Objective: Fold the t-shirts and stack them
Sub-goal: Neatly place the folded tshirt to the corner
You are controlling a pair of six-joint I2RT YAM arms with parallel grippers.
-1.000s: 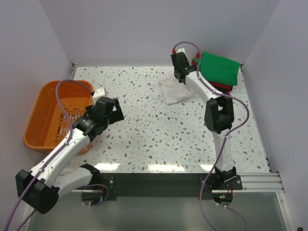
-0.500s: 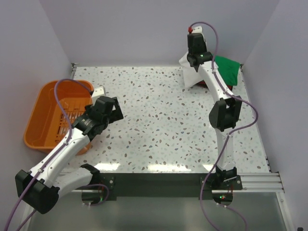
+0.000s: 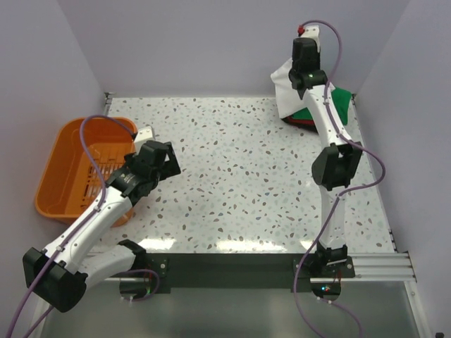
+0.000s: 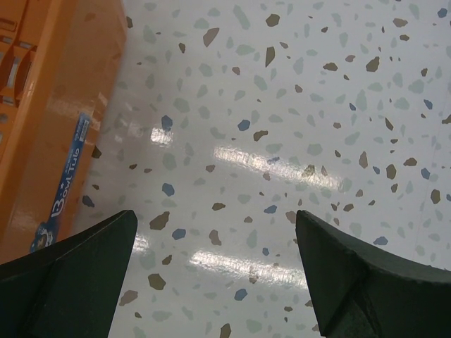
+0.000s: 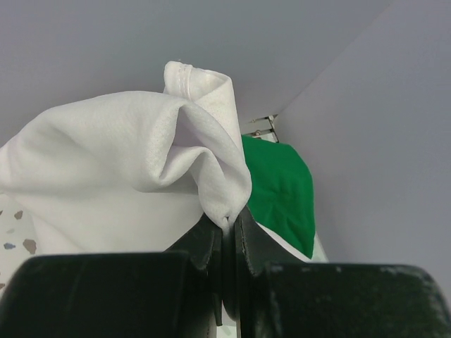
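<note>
The off-white t-shirt (image 3: 284, 91) hangs partly over the green t-shirt (image 3: 340, 98), pinched by one fold in the closed right pincer (image 5: 229, 222), likely for stacking there, while the left pincer (image 4: 215, 260) stands wide open and empty, well apart from the green t-shirt

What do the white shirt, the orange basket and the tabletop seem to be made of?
White shirt: soft matte cloth, judging by its folds and stitched hem. Orange basket: probably moulded plastic, glossy, slotted. Tabletop: glossy speckled terrazzo-look surface, showing glare.
</note>
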